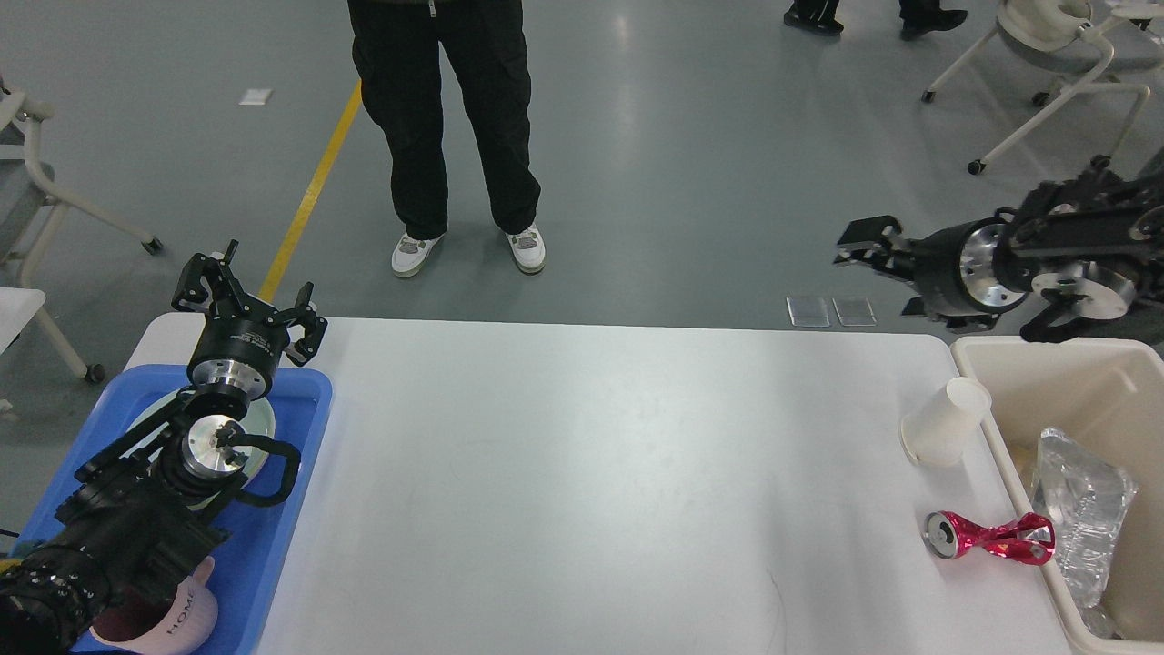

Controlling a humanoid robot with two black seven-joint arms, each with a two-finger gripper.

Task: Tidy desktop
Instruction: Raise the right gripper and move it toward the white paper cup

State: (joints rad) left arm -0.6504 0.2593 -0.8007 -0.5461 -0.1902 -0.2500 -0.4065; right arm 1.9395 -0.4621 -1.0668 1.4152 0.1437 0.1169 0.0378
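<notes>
Grey workshop floor behind; white tabletop (582,473) fills the view, bare at centre, with a blue tray (273,546) at its left edge and a cream bin (991,428) at its right. Loose items, both at the right beside the bin: upside-down paper cup (941,423), and nearer, a crushed red can (987,537) lying long axis left-to-right. Right gripper (859,246), raised beyond the far right corner, is the nearer, jaws' state unclear; left gripper (245,300), jaws spread and empty, over the tray, arm partly hiding its contents.

Smooth white bench (591,473), slightly glossy.
On the bench near the cream plastic bin (1000,428): matt paper cup (941,423), shiny crushed red metal can (987,537).
</notes>
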